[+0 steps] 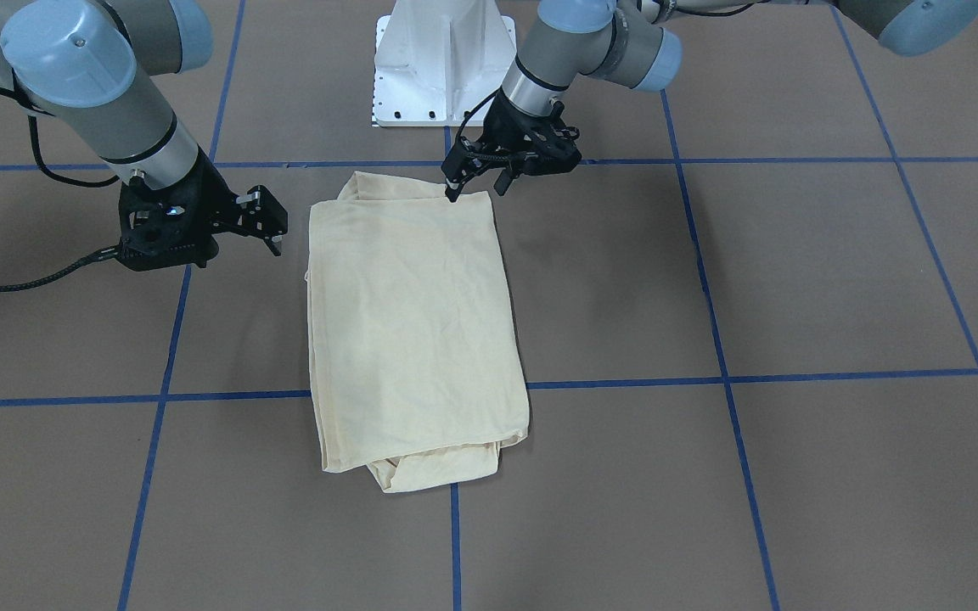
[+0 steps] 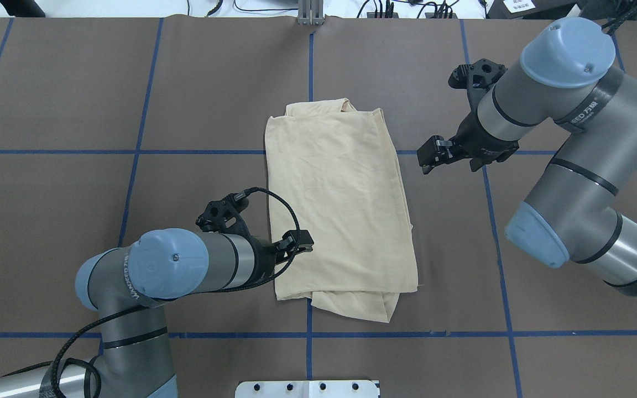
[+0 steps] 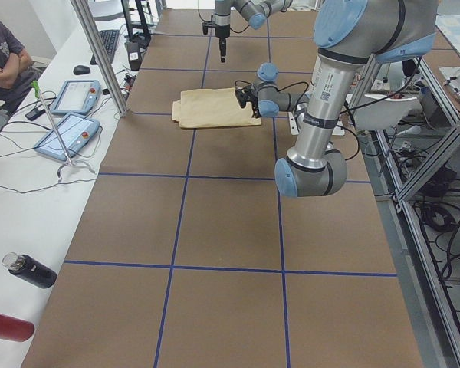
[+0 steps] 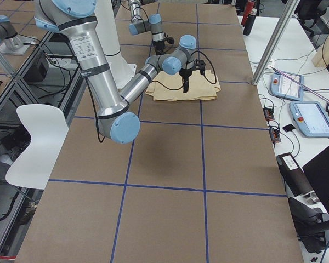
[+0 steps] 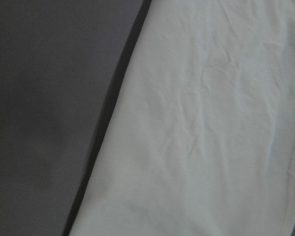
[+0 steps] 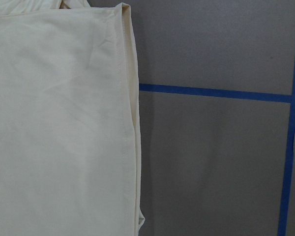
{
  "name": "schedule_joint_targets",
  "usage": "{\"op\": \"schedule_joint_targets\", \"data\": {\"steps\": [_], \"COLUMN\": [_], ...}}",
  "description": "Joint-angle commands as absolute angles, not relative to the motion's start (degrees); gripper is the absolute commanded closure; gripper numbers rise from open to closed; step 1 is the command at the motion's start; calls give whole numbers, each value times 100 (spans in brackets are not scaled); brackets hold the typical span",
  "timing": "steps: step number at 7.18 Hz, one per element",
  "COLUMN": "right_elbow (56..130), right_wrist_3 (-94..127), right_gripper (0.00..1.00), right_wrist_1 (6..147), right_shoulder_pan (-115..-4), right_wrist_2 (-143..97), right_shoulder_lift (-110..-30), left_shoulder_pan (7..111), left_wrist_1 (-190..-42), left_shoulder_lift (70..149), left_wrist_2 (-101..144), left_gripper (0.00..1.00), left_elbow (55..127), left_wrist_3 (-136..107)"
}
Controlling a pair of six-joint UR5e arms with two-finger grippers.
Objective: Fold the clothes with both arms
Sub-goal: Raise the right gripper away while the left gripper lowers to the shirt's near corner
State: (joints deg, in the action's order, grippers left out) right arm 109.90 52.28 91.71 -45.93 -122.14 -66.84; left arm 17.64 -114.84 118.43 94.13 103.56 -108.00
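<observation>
The pale cream-yellow shirt (image 1: 413,322) lies flat in the middle of the table, folded into a long narrow rectangle (image 2: 340,204). Its print and neck tag are hidden. My left gripper (image 1: 476,188) is open, hovering above the table near the shirt's corner nearest the robot's base, with no fingertip at the cloth. My right gripper (image 1: 275,225) is open and empty, hovering just off the shirt's other long edge (image 2: 424,157). Both wrist views show only a shirt edge (image 5: 196,128) (image 6: 59,123) on brown table, with no fingers in frame.
The white pedestal base (image 1: 445,64) stands behind the shirt. Blue tape lines (image 1: 710,378) grid the brown table. An operators' bench with teach pendants (image 3: 69,115) and bottles (image 3: 27,270) runs along the far side. A white chair (image 4: 35,137) stands off the table.
</observation>
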Motion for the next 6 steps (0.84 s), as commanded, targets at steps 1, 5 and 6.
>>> {"op": "schedule_joint_targets", "data": {"steps": [1, 5, 6], "right_elbow": [11013, 11013, 11004], "right_wrist_3": [5238, 5238, 5238], "right_gripper": [0, 0, 0], "right_wrist_1": [9167, 9158, 9158], "right_shoulder_pan": [-4588, -4614, -4614], "right_wrist_2": [-12225, -12313, -12313], "right_shoulder_lift": [-6715, -6715, -6715], "left_shoulder_pan": [1566, 1354, 1362], "left_wrist_1": [-11233, -11241, -11241], "left_shoulder_lift": [11839, 11874, 11918], "left_wrist_2": [9396, 9352, 9352], "left_gripper": [1, 2, 3], "left_elbow": [10301, 10082, 10020], "left_wrist_3": [-10819, -11188, -11188]}}
